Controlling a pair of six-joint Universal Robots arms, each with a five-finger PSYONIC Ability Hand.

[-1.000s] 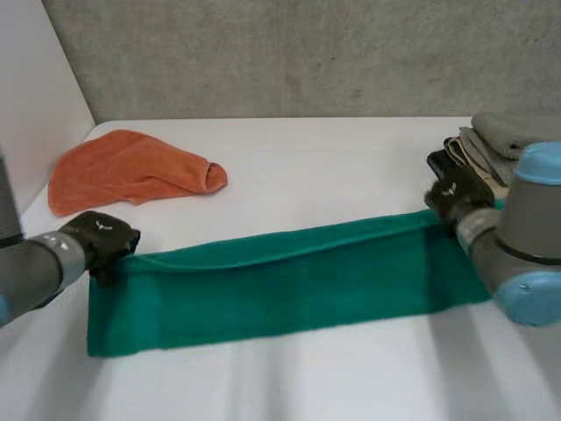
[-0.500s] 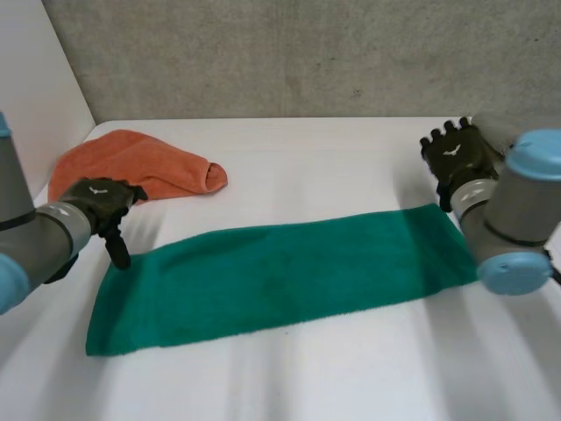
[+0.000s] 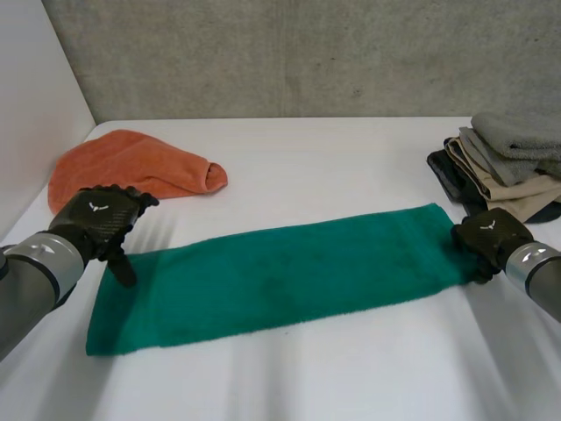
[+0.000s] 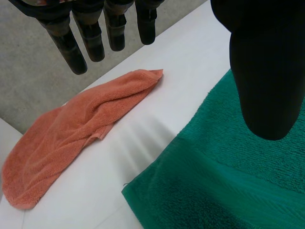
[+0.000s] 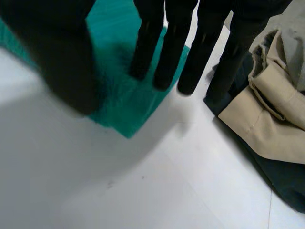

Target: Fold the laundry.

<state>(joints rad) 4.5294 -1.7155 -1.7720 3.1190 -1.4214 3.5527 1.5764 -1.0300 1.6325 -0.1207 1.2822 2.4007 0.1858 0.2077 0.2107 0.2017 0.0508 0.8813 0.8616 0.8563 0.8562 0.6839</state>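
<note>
A long green towel (image 3: 280, 281) lies flat on the white table, folded lengthwise, and runs from left to right. My left hand (image 3: 98, 217) hovers at its far left corner, fingers (image 4: 81, 43) straight and spread, thumb pointing down beside the towel's (image 4: 228, 181) edge, holding nothing. My right hand (image 3: 491, 235) is at the towel's right end. Its fingers (image 5: 167, 47) reach straight down over the towel's (image 5: 119, 95) corner, thumb apart, with no cloth pinched.
A crumpled orange towel (image 3: 131, 167) lies at the back left, just beyond my left hand (image 4: 262, 71). A stack of folded grey, beige and dark laundry (image 3: 508, 167) sits at the right edge, close behind my right hand. A white wall stands along the table's left side.
Both hands let go of the towel's far edge, and it settled flat. The left hand rose slightly. The right hand swung back, then came down at the towel's right end.
</note>
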